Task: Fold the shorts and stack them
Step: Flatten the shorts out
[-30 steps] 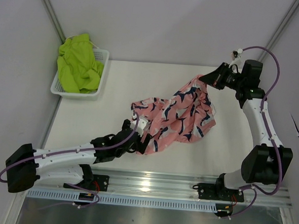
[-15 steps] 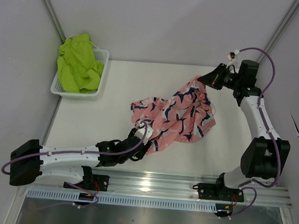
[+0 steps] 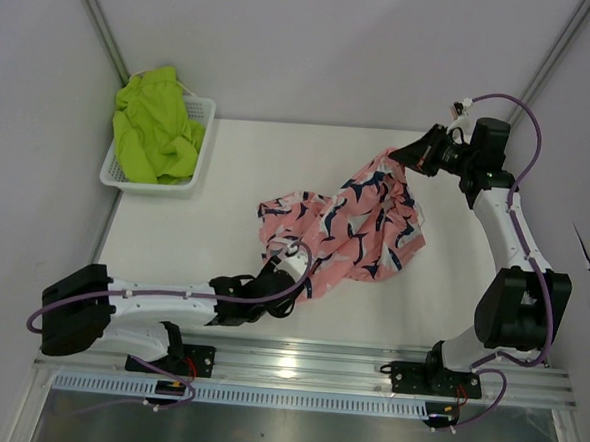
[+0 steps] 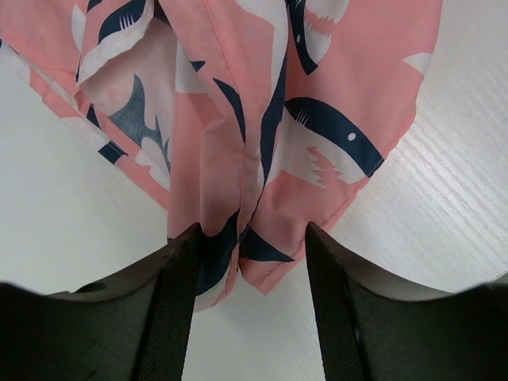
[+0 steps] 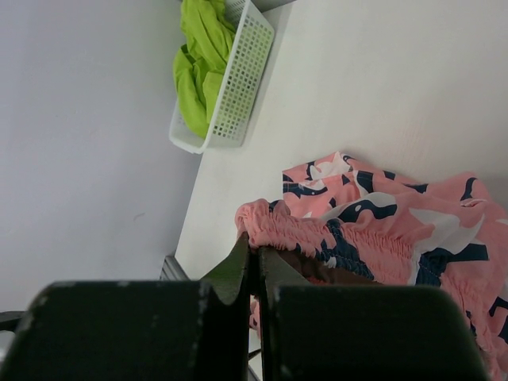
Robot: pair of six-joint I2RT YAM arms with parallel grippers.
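The pink shark-print shorts (image 3: 360,220) lie crumpled in the middle of the table. My right gripper (image 3: 404,156) is shut on their gathered waistband (image 5: 309,226) and holds that corner lifted at the far right. My left gripper (image 3: 290,273) is partly open and closing at the near hem; in the left wrist view the hem corner (image 4: 270,266) lies on the table between the two fingers (image 4: 171,317), not pinched. The lime green shorts (image 3: 156,124) are heaped in the white mesh basket (image 3: 201,145) at the far left, also seen in the right wrist view (image 5: 198,67).
The basket (image 5: 238,79) stands against the left wall at the table's far left corner. A metal rail (image 3: 316,368) runs along the near edge by the arm bases. Walls close in on the left, back and right.
My left gripper has lowered toward the pink shorts and is closing at their near hem. The right gripper holds the waistband almost still.
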